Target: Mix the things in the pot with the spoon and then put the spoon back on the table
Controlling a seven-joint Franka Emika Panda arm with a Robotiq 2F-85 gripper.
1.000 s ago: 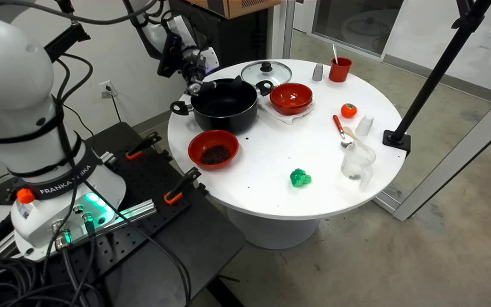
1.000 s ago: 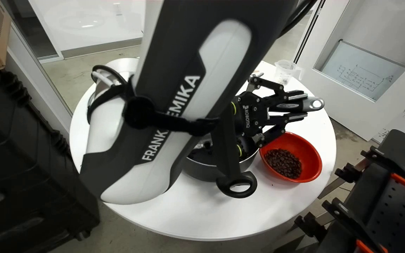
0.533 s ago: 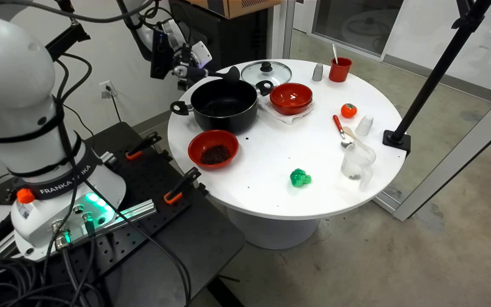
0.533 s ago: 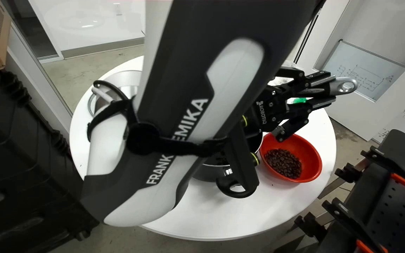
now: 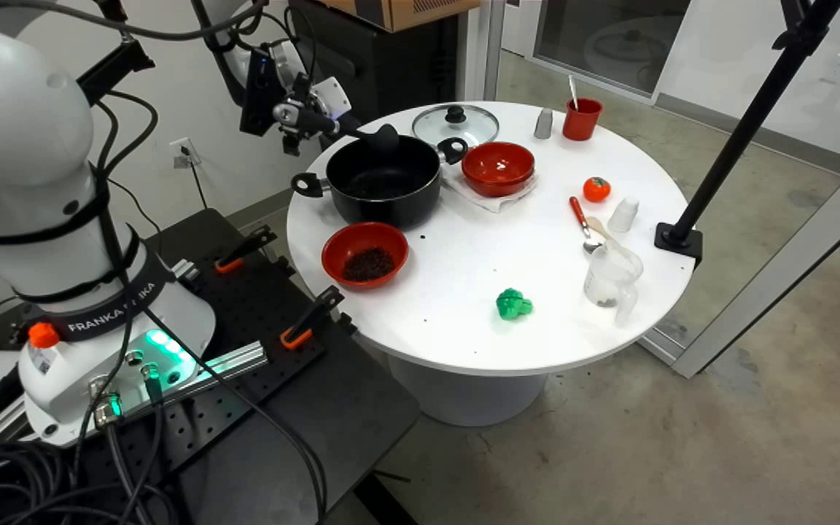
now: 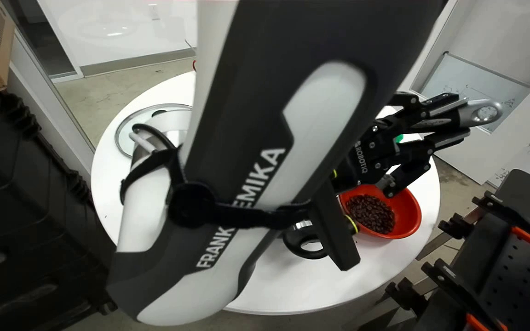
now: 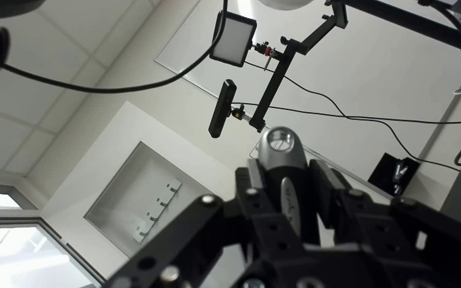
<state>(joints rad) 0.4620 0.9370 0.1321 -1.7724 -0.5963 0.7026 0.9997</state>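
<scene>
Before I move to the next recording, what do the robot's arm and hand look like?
The arm is white and dark grey, marked FRANKA EMIKA in white, partly covered by a black strap. Black cables loop outside it. The hand is black, two-fingered and jointed, with silvery pins and ROBOTIQ marked in pale letters.

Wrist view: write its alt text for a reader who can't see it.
The claw grips a black-handled spoon, whose silver, holed end points up the picture. Behind it are a pale wall, ceiling tiles at upper left, dark cables and a black jointed mount.
</scene>
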